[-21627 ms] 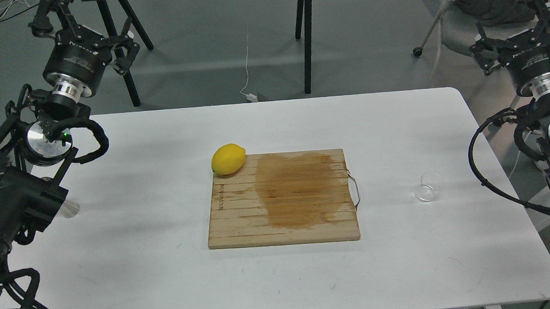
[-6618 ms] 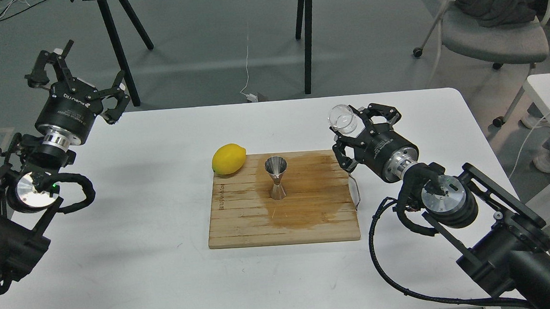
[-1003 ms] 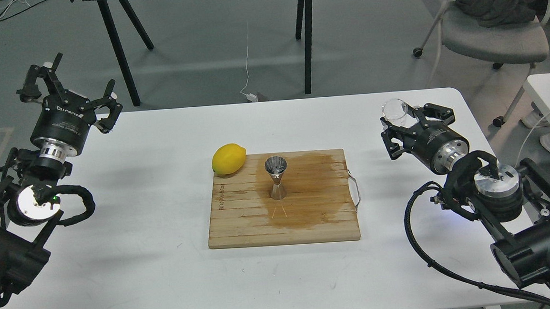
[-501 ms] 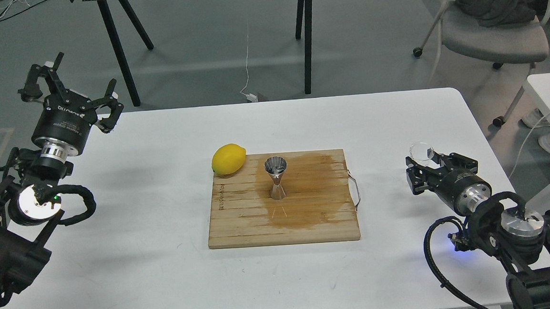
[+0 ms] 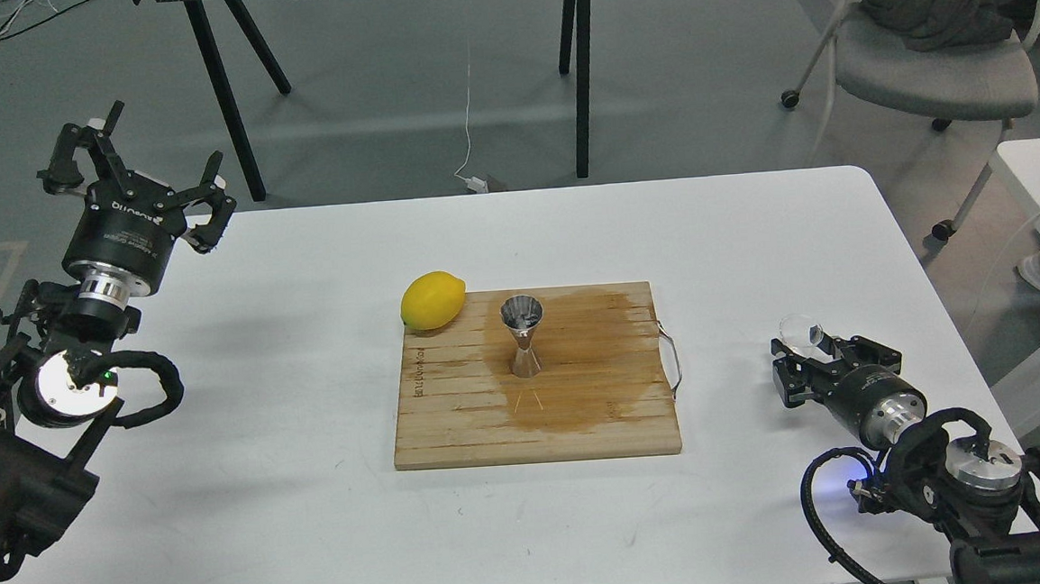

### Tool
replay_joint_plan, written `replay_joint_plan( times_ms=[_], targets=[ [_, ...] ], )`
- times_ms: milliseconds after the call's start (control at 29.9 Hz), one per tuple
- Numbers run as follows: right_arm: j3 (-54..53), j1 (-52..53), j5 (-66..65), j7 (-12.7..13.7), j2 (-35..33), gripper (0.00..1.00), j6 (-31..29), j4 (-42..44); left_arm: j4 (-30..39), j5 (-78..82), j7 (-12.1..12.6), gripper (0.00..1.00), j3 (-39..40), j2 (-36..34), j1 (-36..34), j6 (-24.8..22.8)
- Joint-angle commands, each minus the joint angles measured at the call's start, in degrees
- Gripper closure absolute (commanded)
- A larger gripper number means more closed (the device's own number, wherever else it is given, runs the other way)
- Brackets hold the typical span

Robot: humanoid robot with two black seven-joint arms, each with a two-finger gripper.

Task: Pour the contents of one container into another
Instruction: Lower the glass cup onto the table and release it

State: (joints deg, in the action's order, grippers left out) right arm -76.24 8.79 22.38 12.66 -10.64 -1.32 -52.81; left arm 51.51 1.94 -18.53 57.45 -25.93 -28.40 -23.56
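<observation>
Black left pincer (image 5: pixel 135 169) hangs spread wide and empty over the white worktop's (image 5: pixel 270 488) far left corner. Lemon (image 5: pixel 433 300) sits at the wooden board's (image 5: pixel 456 422) back corner; the metal jigger (image 5: pixel 523 335) stands upright on the board's wet stain. Right pincer (image 5: pixel 804 354), low near the worktop's right edge, grips the glass cup (image 5: pixel 797 330).

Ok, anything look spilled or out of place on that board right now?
Yes. A large dark wet-looking stain covers the cutting board around the upright jigger, as if liquid spilled there. The lemon sits half off the board's far left corner.
</observation>
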Motion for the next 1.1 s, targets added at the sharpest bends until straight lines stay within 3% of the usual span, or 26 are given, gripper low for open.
replay_joint_plan(
  times_ms=[0, 368, 501, 669, 702, 969, 1070],
  targets=[
    [0.3, 0.0, -0.1, -0.1, 0.1, 0.67, 0.0, 0.0, 0.0, 0.0, 0.1, 0.00, 0.0, 0.0, 0.0, 0.0],
    [0.4, -0.5, -0.1, -0.1, 0.0, 0.57, 0.1, -0.5, 0.0, 0.0, 0.1, 0.00, 0.0, 0.0, 0.0, 0.0],
    [0.4, -0.6, -0.1, -0.1, 0.1, 0.42, 0.3, -0.5, 0.0, 0.0, 0.1, 0.00, -0.1, 0.0, 0.0, 0.0],
    [0.3, -0.7, -0.1, -0.4, 0.1, 0.10, 0.4, -0.8, 0.0, 0.0, 0.1, 0.00, 0.0, 0.0, -0.1, 0.0],
    [0.4, -0.7, -0.1, -0.5, 0.1, 0.07, 0.5, -0.8, 0.0, 0.0, 0.1, 0.00, 0.0, 0.0, 0.0, 0.0],
    [0.3, -0.9, -0.1, -0.5, 0.0, 0.06, 0.6, -1.1, 0.0, 0.0, 0.1, 0.00, -0.1, 0.1, -0.1, 0.0],
    [-0.1, -3.2, -0.2, -0.6, -0.3, 0.05, 0.2, -5.2, 0.0, 0.0, 0.0, 0.00, 0.0, 0.1, 0.0, 0.0]
  ],
)
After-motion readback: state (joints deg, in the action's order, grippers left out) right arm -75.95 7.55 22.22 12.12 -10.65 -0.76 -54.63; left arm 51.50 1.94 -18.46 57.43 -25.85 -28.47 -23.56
